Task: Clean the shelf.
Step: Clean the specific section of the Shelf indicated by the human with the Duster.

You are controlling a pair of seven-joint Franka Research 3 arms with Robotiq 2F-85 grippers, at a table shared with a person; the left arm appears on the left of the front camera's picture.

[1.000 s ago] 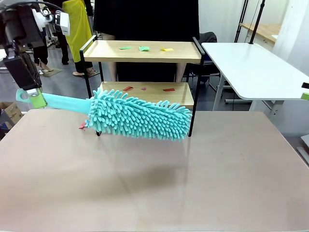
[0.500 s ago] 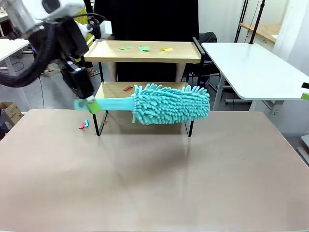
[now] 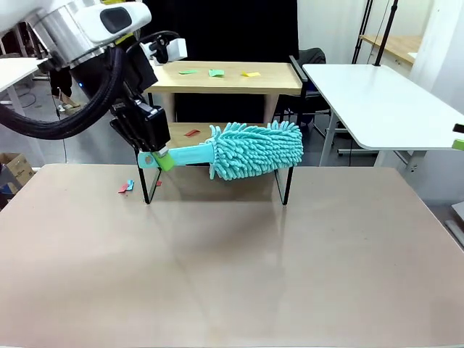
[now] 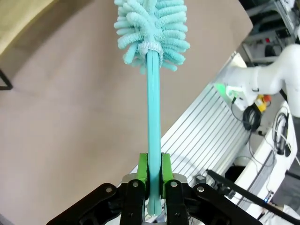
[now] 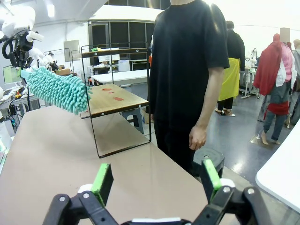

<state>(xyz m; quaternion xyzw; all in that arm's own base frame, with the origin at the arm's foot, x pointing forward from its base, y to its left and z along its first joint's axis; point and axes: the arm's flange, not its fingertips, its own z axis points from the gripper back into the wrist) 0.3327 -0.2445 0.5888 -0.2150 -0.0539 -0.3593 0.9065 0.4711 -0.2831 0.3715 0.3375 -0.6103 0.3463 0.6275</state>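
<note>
My left gripper (image 4: 154, 158) is clamped tight on the end of the teal handle (image 4: 153, 103) of a fluffy duster (image 3: 255, 148), green pads pressed on both sides of it. The handle runs straight out from my fingers and the chenille head sits at the far end, off to my right in the front view. The shelf (image 3: 225, 78) stands right behind that gripper, on the far side of the table (image 3: 232, 275). The duster head hangs at the level of its lower board (image 3: 181, 135), over that board's right part by the near edge; I can't tell if the fibres touch the wood. There are green and yellow paper scraps (image 3: 216, 72) on the top board, above and beyond my gripper, a red scrap (image 3: 191, 133) on the lower board just past my fingers, and a few scraps (image 3: 126, 187) on the table below the gripper, by the shelf's left foot. My right gripper (image 5: 157, 180) is spread wide with nothing between the pads, above the table. From it the shelf is ahead and to the left, well apart, and a person in black (image 5: 187, 70) stands ahead beside the shelf, one hand (image 5: 198, 137) hanging down.
</note>
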